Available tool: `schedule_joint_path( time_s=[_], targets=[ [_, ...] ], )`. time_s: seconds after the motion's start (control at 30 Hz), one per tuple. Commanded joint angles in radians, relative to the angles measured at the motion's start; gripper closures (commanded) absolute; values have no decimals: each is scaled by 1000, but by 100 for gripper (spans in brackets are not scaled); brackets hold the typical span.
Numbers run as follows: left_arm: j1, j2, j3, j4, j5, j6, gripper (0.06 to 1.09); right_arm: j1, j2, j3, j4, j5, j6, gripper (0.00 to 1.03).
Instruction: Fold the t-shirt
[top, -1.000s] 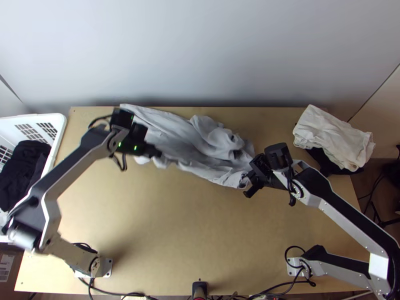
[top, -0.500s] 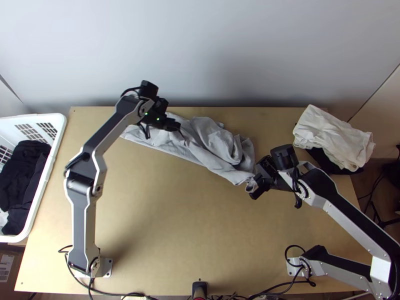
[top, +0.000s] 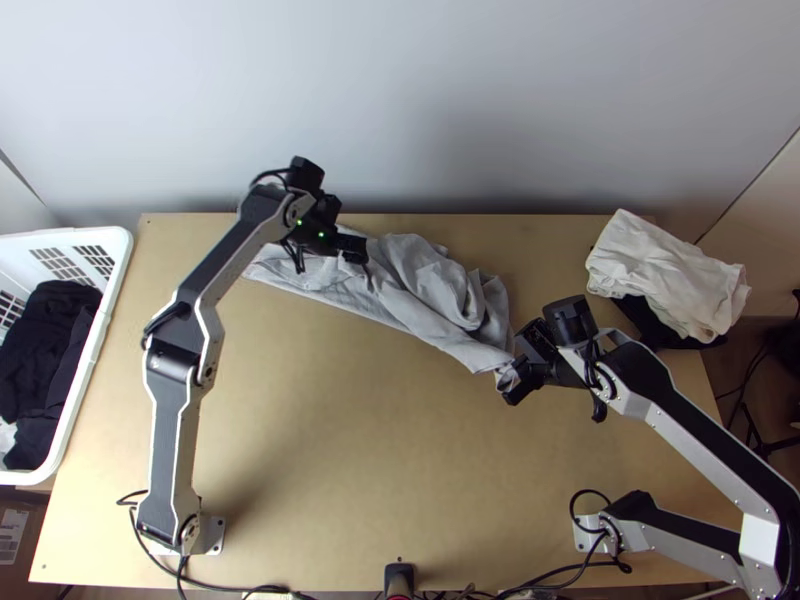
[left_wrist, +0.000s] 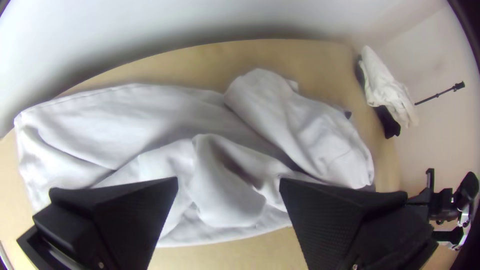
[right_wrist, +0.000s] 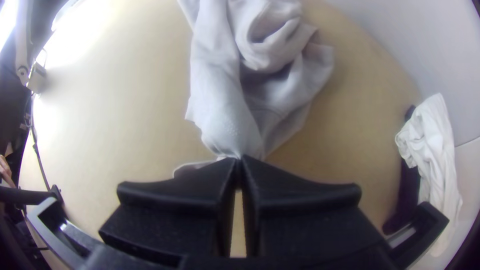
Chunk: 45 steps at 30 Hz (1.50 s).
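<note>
The left arm (top: 172, 430) is stretched forward; the left gripper (top: 358, 250) has the fingers wide apart. The right arm (top: 700, 452) is bent; the right gripper (top: 510, 380) has the fingertips together.

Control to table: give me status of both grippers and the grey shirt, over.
Left gripper open above shirt. Right gripper shut on shirt's near end. Shirt bunched, not folded. No obstruction seen between grippers.
</note>
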Motion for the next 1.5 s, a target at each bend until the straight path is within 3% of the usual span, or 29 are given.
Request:
schedule_joint_path(
  time_s=[0.0,0.1,0.27,0.33,0.6,0.73,1.03,1.17,1.27,1.33,1.47],
  targets=[
    [12,-114,-61,-159,4,16,11,-2,-1,-12,8,-4,1,100],
    [27,-180,-185,-140,-2,70,11,-2,-1,-14,13,-7,1,100],
    [48,-252,-360,44,-76,159,11,6,-1,-15,25,-10,4,100],
    [58,-252,-401,115,-130,201,11,5,-1,-15,25,-10,6,100],
    [56,-243,-495,262,-185,288,11,-2,-4,-17,25,-10,10,100],
    [48,-222,-496,283,-189,309,19,-3,-4,-14,27,-10,13,100],
    [35,-173,-495,279,-188,311,26,-12,-1,-7,25,-9,12,100],
    [36,-150,-486,282,-165,291,68,-12,3,-1,25,-10,12,100],
    [41,-142,-489,285,-163,265,83,-15,2,-1,25,-9,10,100],
    [45,-143,-487,288,-163,259,102,-15,0,0,25,-9,10,100],
    [50,-165,-490,283,-163,247,105,-17,-3,2,25,-10,12,100]
  ],
)
